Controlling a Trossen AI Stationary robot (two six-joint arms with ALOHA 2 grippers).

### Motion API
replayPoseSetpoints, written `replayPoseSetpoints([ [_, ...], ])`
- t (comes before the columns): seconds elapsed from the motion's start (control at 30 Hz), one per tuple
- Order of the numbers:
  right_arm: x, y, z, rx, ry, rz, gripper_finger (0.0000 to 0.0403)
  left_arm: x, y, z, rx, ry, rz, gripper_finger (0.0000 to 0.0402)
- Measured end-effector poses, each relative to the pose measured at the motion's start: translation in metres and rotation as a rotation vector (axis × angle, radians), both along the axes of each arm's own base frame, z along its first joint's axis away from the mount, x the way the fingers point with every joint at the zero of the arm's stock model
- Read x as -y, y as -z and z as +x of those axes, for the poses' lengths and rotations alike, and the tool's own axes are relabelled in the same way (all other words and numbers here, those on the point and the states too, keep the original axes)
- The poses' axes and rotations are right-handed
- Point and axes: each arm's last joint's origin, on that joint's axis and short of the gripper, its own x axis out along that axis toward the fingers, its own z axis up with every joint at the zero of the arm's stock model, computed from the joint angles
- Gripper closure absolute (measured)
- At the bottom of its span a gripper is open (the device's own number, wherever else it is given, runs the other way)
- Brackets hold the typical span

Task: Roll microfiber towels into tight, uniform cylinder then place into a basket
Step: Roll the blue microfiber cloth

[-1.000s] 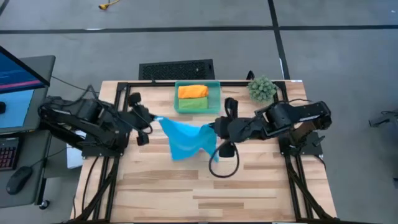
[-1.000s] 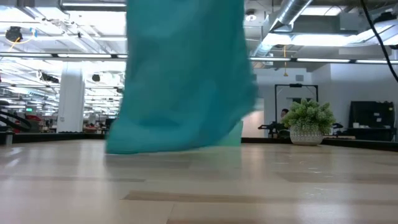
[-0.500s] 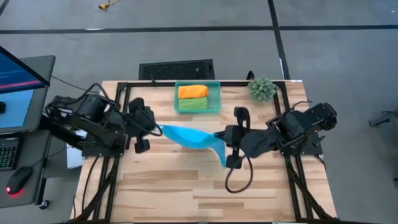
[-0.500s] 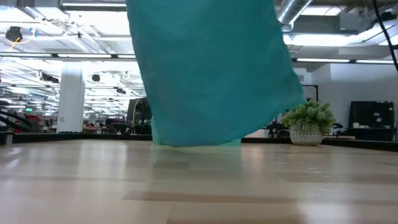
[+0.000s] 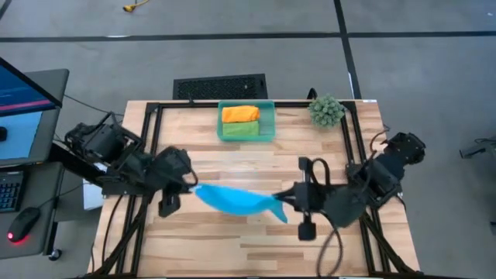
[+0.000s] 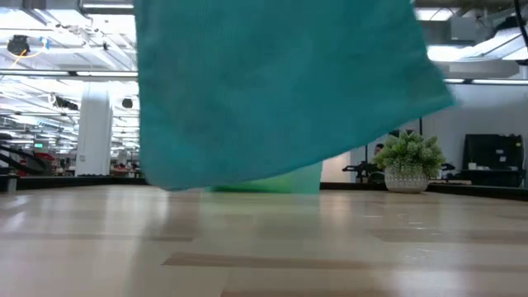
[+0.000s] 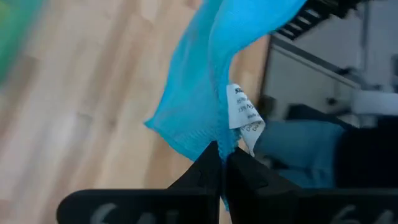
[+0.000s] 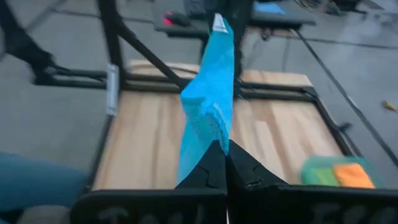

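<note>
A sky-blue microfiber towel [image 5: 236, 200] hangs stretched between my two grippers over the middle of the table, sagging into a broad sheet [image 6: 280, 91]. My left gripper [image 5: 191, 186] is shut on its left end and my right gripper [image 5: 291, 197] is shut on its right end. The teal basket [image 5: 246, 133] stands at the far edge. It holds an orange towel roll [image 5: 240, 114] and a green towel roll [image 5: 239, 129]. My left gripper pinches the towel's hemmed corner [image 7: 214, 138] between its two shut fingers, right beside the white label [image 7: 244, 118], slanting down from the table's left. The cloth runs away from the fingers, lifted clear. My right gripper pinches the towel's other end [image 8: 214, 134] between its shut fingers, coming from the table's right and slanting slightly down. The cloth runs as a narrow gathered band toward the left gripper [image 8: 219, 22]. Its lower edge [image 6: 214, 183] hangs just above the tabletop.
A spiky green plant ball [image 5: 327, 111] sits at the far right corner. Black frame rails [image 5: 155, 155] run along the table's left and right sides. Bare wood [image 5: 248, 240] lies under and in front of the towel.
Both grippers have moved toward the table's near edge and apart, the right one also toward the right edge. The left gripper has rolled. The towel, which hung bunched between them, is now drawn out longer and spread as a sheet, still lifted.
</note>
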Motion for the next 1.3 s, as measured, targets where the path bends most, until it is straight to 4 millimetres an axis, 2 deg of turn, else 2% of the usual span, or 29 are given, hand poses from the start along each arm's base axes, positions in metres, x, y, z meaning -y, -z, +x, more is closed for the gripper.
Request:
replayPoseSetpoints([
  [0.4,-0.041,-0.005,-0.024,0.062,-0.128,0.081,0.0399,0.04,-0.002,-0.023,-0.067,-0.06,-0.209,0.0401],
  [0.6,-0.053,0.002,-0.023,0.05,-0.132,0.111,0.0399,0.056,-0.001,-0.025,-0.059,-0.102,-0.255,0.0401],
  [0.7,-0.055,0.011,-0.017,0.011,-0.119,0.073,0.0399,0.06,0.003,-0.022,-0.051,-0.111,-0.209,0.0401],
  [0.8,-0.049,0.024,-0.007,-0.03,-0.012,0.015,0.0399,0.052,0.01,-0.017,-0.048,-0.139,-0.092,0.0401],
  [0.93,-0.031,0.042,-0.001,-0.116,0.184,-0.031,0.0399,0.035,0.018,-0.002,0.015,-0.177,0.084,0.0401],
  [1.07,-0.011,0.07,0.009,-0.24,0.359,-0.064,0.0399,0.015,0.029,0.016,0.028,-0.207,0.283,0.0401],
  [1.17,0.004,0.079,0.017,-0.275,0.448,-0.081,0.0399,-0.004,0.043,0.03,-0.026,-0.236,0.393,0.0401],
  [1.3,0.014,0.096,0.023,-0.353,0.497,-0.13,0.0399,-0.027,0.072,0.045,-0.159,-0.252,0.496,0.0401],
])
